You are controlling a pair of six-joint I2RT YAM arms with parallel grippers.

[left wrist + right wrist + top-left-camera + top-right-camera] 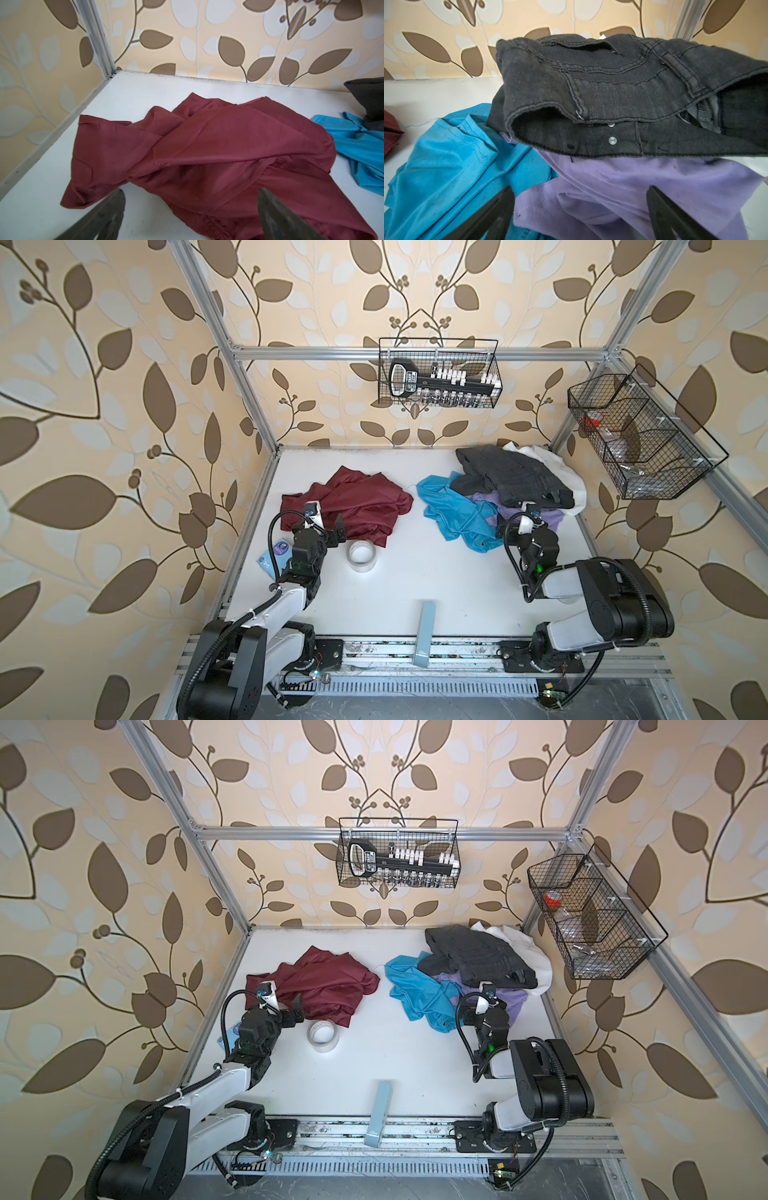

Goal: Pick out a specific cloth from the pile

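Maroon cloth (353,506) lying crumpled on white table (415,593), centre-left, apart from pile (519,485) sitting far right. Tape roll (362,556) resting just beside cloth's near edge. Left gripper (192,192) hovering over same edge, jaws spread wide, gripping nothing. Right gripper (581,189) gaping over lilac garment (633,187) at pile's near side, likewise holding nothing.

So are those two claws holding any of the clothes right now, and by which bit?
Nothing is held. The left gripper stands open over the maroon cloth, and the right gripper stands open over the lilac garment.
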